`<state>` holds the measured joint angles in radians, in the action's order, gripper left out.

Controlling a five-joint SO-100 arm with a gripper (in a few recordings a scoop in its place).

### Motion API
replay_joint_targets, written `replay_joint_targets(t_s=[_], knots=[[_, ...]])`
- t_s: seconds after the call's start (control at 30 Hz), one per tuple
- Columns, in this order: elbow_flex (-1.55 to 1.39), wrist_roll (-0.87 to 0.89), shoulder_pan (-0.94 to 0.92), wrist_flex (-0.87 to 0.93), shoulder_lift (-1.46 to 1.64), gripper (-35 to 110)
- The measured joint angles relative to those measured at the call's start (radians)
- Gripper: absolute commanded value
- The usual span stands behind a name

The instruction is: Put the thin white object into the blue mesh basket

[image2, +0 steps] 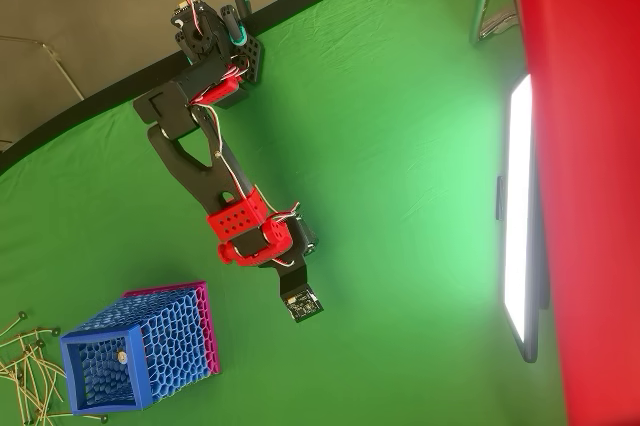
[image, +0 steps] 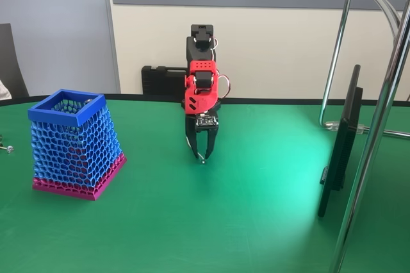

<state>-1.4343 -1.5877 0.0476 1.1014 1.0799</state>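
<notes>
Pointing straight down at the green table point(image: 256, 222), the gripper point(image: 202, 156) has its two black fingertips standing a little apart just above the cloth, and at their very tip in the fixed view sits a tiny pale speck; whether that is an end of the thin white object between them I cannot tell, it is too small. The jaws look part open, with a clear gap between the fingers. In the overhead view the gripper point(image2: 300, 304) hangs below the red wrist, fingers hidden under the camera board. The blue mesh basket point(image: 75, 109) stands well apart, at about nine o'clock from the gripper in the fixed view and about eight o'clock in the overhead view point(image2: 75, 351), upright on its pink base, with a small pale round thing inside near the bottom. A scatter of thin pale strands point(image2: 25, 371) lies beside it at the lower left edge. As I judge it, the grasp is not yet made; lifting, carrying across and dropping in all remain.
</notes>
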Motion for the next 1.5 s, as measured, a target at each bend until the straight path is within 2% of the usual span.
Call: replay_joint_targets(t_s=[0.77, 1.5], knots=[[0.031, 0.011, 0.009, -0.003, -0.055, 10], [0.054, 0.198, 0.029, -0.100, -0.006, 2]])
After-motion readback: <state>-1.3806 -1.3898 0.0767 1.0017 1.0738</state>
